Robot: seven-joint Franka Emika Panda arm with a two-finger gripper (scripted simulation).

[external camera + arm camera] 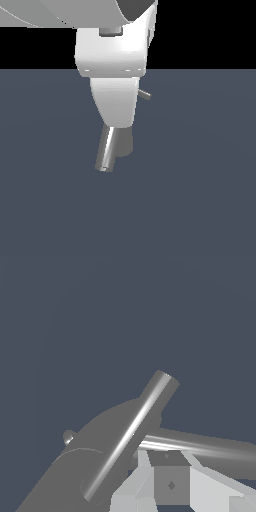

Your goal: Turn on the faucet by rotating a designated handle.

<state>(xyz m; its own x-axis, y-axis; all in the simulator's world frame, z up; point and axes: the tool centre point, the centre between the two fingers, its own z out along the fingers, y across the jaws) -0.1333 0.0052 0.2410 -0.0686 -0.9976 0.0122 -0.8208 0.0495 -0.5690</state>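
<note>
gripper (165,481) sits against the faucet (90,456); handle (144,94) projects toward 3 o'clock in the exterior view, axis near-horizontal. jaw opening cannot be determined.

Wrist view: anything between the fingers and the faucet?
Nothing: in the wrist view the fingers sit right by the faucet with no object between; the exterior view hides it.

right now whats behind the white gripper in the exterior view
The gripper covers most of the faucet. Only its shiny spout, a bit of lower body, and the handle tip at the exterior view's right show. The cap is hidden.
</note>
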